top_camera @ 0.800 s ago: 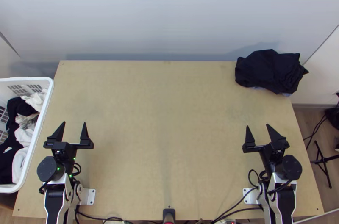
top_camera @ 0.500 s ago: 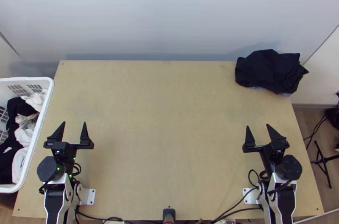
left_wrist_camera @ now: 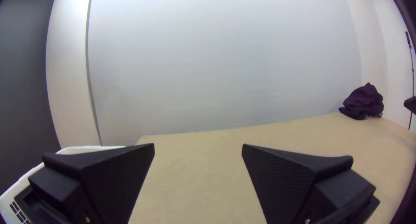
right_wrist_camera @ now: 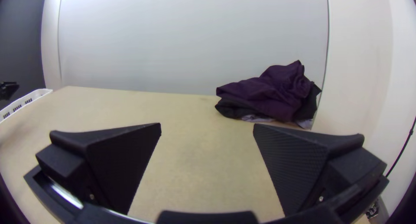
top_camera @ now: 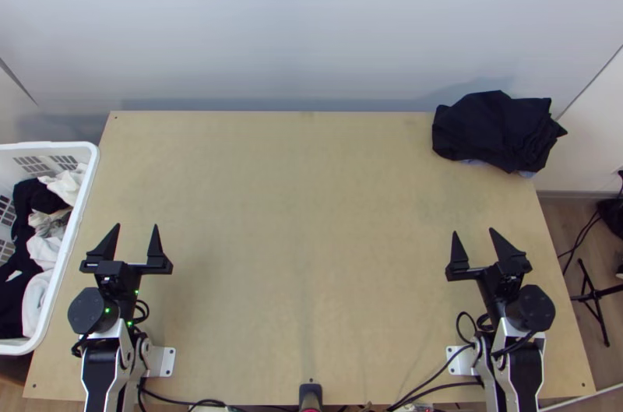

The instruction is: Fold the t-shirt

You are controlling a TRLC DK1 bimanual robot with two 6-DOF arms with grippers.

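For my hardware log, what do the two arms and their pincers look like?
The left arm and right arm are silver-grey and black, with round joints and black cables; green lights dot the left. The left pincer and right pincer have wedge-shaped black fingers, ribbed inside.

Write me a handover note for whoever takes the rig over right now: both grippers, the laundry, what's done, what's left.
Left gripper: open, holding nothing, over the light wooden table's left side.
Right gripper: open, holding nothing, over its right side.
Laundry: a loose pile of dark purple and black cloth at the far right corner; black and white clothes in the white plastic basket at the left edge. Which piece is the t-shirt, I cannot tell.
Done: no fold under way; whether the pile's pieces were folded is unclear.
Left: probably pick out the t-shirt, spread it, fold it.
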